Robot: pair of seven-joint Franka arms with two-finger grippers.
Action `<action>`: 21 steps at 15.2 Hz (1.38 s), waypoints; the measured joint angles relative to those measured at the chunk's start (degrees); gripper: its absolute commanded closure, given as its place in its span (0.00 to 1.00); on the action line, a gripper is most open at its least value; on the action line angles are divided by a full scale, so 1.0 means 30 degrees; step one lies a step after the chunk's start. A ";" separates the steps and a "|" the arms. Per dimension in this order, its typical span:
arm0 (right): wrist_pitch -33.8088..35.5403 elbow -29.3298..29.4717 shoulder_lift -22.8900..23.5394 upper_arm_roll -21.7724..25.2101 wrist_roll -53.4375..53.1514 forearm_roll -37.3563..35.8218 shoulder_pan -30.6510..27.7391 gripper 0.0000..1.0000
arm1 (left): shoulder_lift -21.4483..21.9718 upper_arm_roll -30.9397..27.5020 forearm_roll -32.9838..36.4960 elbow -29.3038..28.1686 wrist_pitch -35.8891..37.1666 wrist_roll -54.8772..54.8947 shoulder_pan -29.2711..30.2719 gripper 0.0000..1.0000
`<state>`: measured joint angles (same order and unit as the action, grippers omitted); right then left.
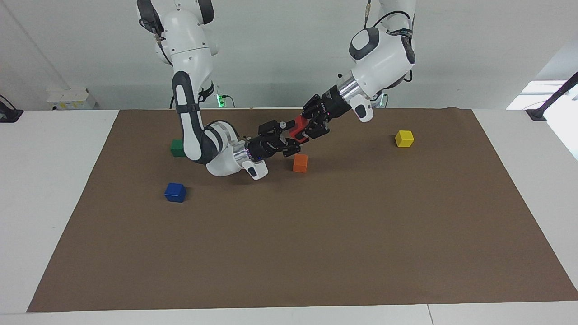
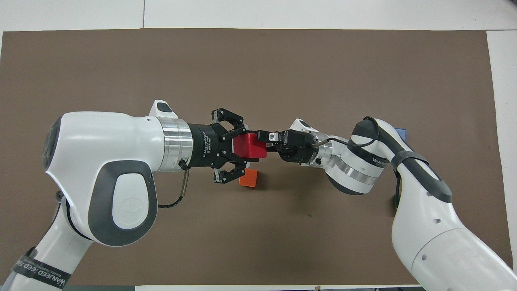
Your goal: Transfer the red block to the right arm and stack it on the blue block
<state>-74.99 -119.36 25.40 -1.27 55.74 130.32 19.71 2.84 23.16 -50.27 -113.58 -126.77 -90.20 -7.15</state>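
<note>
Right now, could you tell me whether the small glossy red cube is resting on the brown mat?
No, the small glossy red cube is held in the air by the left hand, above the brown mat.

Matt brown sheet (image 1: 316,248) is being seen on white table (image 1: 54,180); red block (image 2: 250,146) looking glossy plastic; arm shells (image 2: 101,161) smooth white, wrist ring (image 2: 175,143) metal.

Red block (image 1: 297,126): sitting upper centre of the facing frame, up in the air between the left gripper (image 1: 303,131) and right gripper (image 1: 289,137).
Left gripper: clamping the red block from the frame's right.
Right gripper: meeting the red block from the frame's left.
Orange block (image 1: 300,163): lying on the mat (image 1: 316,248) just below the pair.
Green block (image 1: 176,147): lying upper left, half hidden by the right arm (image 1: 192,131).
Blue block (image 1: 175,192): lying below the green block.
Yellow block (image 1: 404,138): lying upper right, well apart.
</note>
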 measured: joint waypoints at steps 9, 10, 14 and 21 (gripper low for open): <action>0.0054 0.0031 0.0034 0.0060 0.0004 0.0139 0.0091 1.00 | 0.0001 -0.0077 -0.0147 -0.0045 -0.0057 -0.0052 0.0002 1.00; 0.0051 0.0033 0.0034 0.0060 0.0004 0.0139 0.0091 1.00 | 0.0001 -0.0077 -0.0148 -0.0045 -0.0059 -0.0052 0.0003 1.00; 0.0050 0.0059 0.0033 0.0059 0.0004 0.0139 0.0084 1.00 | 0.0012 -0.0073 -0.0150 -0.0040 -0.0091 -0.0053 0.0002 0.00; -0.0240 0.0265 0.0034 0.0168 -0.0004 0.0138 -0.0050 1.00 | 0.0917 -0.0341 -0.0150 -0.0023 -0.0192 -0.1151 0.0478 0.00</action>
<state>-75.71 -118.56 25.50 -0.77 55.73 130.73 19.56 5.59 22.14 -50.72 -113.65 -127.35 -93.65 -5.71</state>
